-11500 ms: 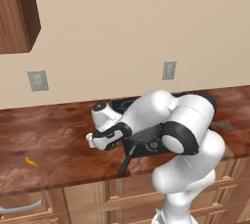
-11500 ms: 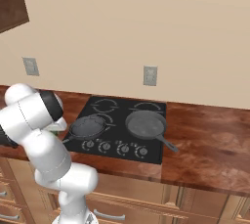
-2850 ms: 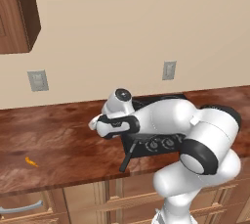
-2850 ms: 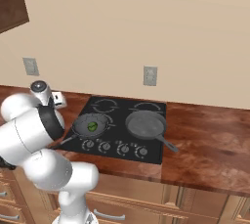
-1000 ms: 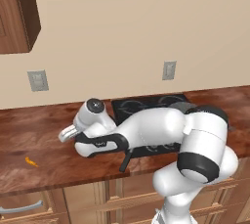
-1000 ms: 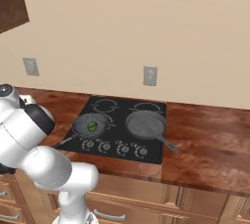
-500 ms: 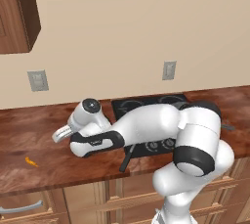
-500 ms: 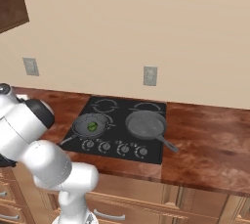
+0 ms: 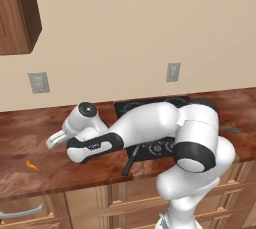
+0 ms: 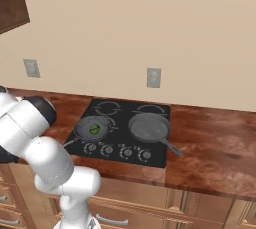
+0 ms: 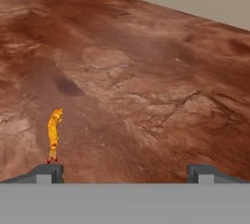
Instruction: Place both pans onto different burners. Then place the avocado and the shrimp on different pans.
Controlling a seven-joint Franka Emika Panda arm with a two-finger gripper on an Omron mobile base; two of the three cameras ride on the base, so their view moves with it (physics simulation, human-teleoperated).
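Note:
Two dark pans sit on the front burners of the black cooktop (image 10: 160, 159). The left pan (image 10: 85, 133) holds the green avocado (image 10: 94, 129); the right pan (image 10: 149, 125) has nothing in it. The orange shrimp (image 9: 31, 164) lies on the brown counter far to the left of the cooktop. My gripper (image 9: 52, 142) hovers over the counter a little right of and above the shrimp, well left of the pans. In the hand view the shrimp (image 11: 53, 132) lies just above the left fingertip (image 11: 46, 173), and my gripper (image 11: 126, 173) is open with nothing between its fingers.
My arm crosses in front of the cooktop (image 9: 150, 149), and the left pan's handle (image 9: 131, 159) sticks out over the counter top. Two back burners (image 10: 107, 107) are bare. Wall outlets (image 9: 39, 82) sit above the counter. A wooden cabinet (image 9: 15, 13) hangs upper left.
My arm has swung further left along the counter, away from the cooktop and closer to the shrimp. The avocado stays in the left pan; the pans have not moved.

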